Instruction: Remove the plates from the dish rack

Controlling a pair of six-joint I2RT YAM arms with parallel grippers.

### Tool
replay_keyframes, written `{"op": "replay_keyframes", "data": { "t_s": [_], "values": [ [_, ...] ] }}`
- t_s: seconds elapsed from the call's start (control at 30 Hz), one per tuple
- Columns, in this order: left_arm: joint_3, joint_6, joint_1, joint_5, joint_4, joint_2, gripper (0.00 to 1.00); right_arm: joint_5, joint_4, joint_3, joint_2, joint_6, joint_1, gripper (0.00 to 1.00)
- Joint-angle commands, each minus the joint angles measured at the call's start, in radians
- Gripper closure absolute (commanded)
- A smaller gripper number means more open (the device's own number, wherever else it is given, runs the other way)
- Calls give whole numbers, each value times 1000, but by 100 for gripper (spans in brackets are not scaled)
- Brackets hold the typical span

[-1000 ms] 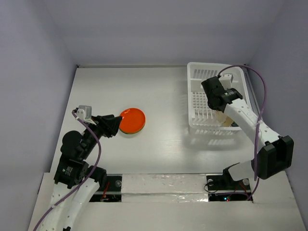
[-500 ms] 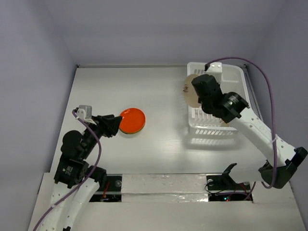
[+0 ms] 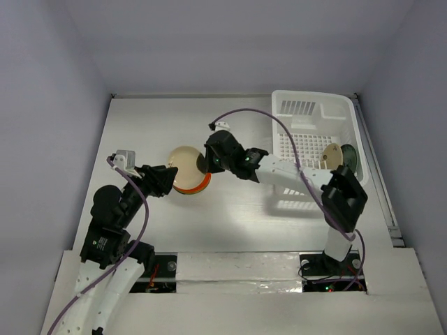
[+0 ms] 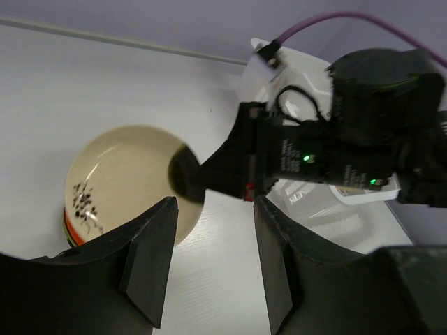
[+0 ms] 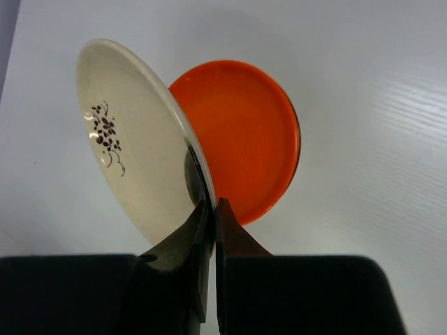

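My right gripper (image 3: pixel 204 165) is shut on the rim of a cream plate (image 3: pixel 184 160) with a small dark floral mark. It holds the plate tilted just above the orange-red plate (image 3: pixel 198 185) lying on the table. In the right wrist view the fingers (image 5: pixel 211 204) pinch the cream plate (image 5: pixel 133 153) edge-on, with the orange-red plate (image 5: pixel 244 146) behind it. My left gripper (image 3: pixel 169 179) is open and empty, just left of both plates. In the left wrist view its gripper (image 4: pixel 213 209) faces the cream plate (image 4: pixel 122 181). The white dish rack (image 3: pixel 311 105) stands at the far right.
Two plates stand upright in the rack, a cream-yellow one (image 3: pixel 331 157) and a green one (image 3: pixel 350 158). My right arm (image 3: pixel 279 171) stretches across from the rack side to the table's middle. Its purple cable (image 3: pixel 241 114) loops above it.
My right arm has lifted the cream plate out of the rack and swung it left across the table to just over the orange-red plate. My left arm has not moved.
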Motion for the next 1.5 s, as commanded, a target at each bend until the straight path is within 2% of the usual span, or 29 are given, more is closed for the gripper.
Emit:
{"op": "replay_keyframes", "data": {
  "t_s": [0.0,0.23,0.53,0.7,0.73,0.9,1.0,1.23,1.27,1.3,1.33,1.37,1.47],
  "values": [
    [-4,-4,9,-1,34,9,55,-109,177,37,24,95,4,100],
    [-6,-4,9,2,37,-2,56,-89,237,-45,61,168,4,100],
    [-6,-4,9,5,37,-11,56,-26,221,-92,74,221,4,91],
    [-6,-4,9,7,37,-22,55,17,180,-95,64,218,4,76],
    [-6,-4,9,8,39,-20,55,26,178,-104,58,216,4,60],
    [-6,-4,9,12,39,-14,56,49,169,-117,7,193,4,35],
    [-7,-6,9,5,37,-16,55,69,143,-121,-34,169,4,33],
    [-7,-4,18,4,41,-11,55,227,70,-189,-260,118,4,29],
    [-7,-4,18,4,39,-14,56,249,54,-193,-310,115,4,41],
    [-7,-4,18,4,40,-17,55,281,40,-203,-339,113,4,58],
    [-7,-6,18,1,39,-19,55,355,14,-232,-372,107,4,84],
    [-7,-6,18,1,37,-20,56,390,-1,-249,-408,101,4,100],
    [-7,-6,18,4,39,-31,55,534,-133,-307,-562,98,-46,100]
  ]
}}
